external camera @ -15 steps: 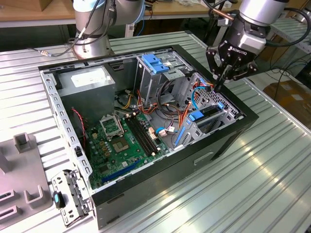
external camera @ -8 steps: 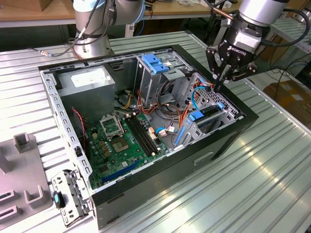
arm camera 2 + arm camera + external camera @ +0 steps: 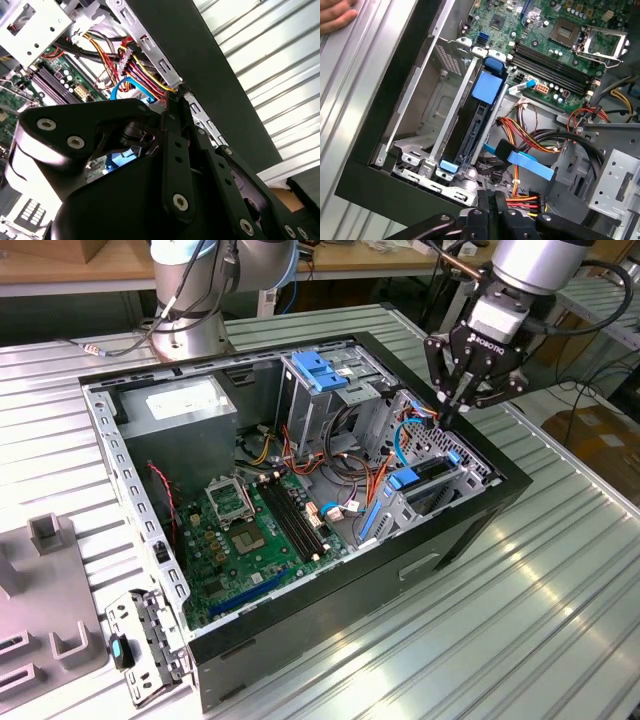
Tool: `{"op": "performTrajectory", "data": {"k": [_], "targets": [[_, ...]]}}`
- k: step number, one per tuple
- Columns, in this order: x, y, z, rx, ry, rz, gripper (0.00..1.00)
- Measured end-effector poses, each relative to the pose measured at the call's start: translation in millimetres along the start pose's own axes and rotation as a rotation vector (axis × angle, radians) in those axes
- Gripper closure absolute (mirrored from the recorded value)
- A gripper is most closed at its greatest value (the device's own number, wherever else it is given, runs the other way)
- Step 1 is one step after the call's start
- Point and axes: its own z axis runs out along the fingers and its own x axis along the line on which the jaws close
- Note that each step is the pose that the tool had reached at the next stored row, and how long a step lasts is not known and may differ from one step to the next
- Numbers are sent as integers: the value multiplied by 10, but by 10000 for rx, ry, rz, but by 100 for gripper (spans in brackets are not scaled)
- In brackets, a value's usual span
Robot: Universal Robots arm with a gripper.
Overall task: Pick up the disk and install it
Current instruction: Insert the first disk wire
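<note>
Black three-link gripper (image 3: 447, 412) in the exterior view hangs over the drive bay at the exterior view's right end of the open black desktop computer case (image 3: 470, 530), fingertips pinched almost together, most likely on something thin. The flat disk with blue plastic side rails (image 3: 425, 478) sits edge-up in the bay just below the tips, apparently already slotted. The case rests on a ribbed metal bench (image 3: 520, 640).

Second wrist view: gripper (image 3: 172, 100) linkage close up, tips closed, just beside the red-yellow power cable bundle (image 3: 135, 70) and the blue data cable (image 3: 122, 85). Judgement: a snag is the main risk here, so keep any motion straight along the bay axis and clear of the loom.

First wrist view: disk (image 3: 470, 130) stands in its grey metal bay with blue tabs at both ends; the gripper (image 3: 492, 200) tips are closed near the lower tab. Whether the rails have latched I cannot tell. Judgement: press squarely on the rail end, not the drive body, and stop once the tabs sit flush with the bay frame.
</note>
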Motion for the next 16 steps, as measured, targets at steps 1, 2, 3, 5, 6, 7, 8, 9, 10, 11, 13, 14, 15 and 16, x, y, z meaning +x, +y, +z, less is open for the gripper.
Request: {"op": "performTrajectory", "data": {"k": [1, 2, 3, 5, 6, 7, 8, 9, 10, 11, 13, 14, 15, 16], "targets": [[-20, 46, 4, 2, 0, 23, 84], [-24, 57, 4, 2, -1, 162, 84], [-24, 57, 5, 1, -5, 316, 84], [-24, 57, 6, -4, -12, 722, 84], [-25, 57, 11, -5, -18, 922, 84], [-25, 57, 16, -5, -21, 1042, 84], [-25, 56, 24, -10, -14, 1160, 84], [-25, 56, 27, -16, 0, 1215, 84], [-23, 57, 36, -25, 22, 1275, 84], [-16, 60, 37, -26, 25, 1295, 84], [4, 68, 44, -26, 24, 1319, 84], [14, 72, 46, -26, 24, 1333, 84], [25, 77, 50, -27, 23, 1350, 84], [35, 81, 54, -26, 22, 1365, 84]]}}
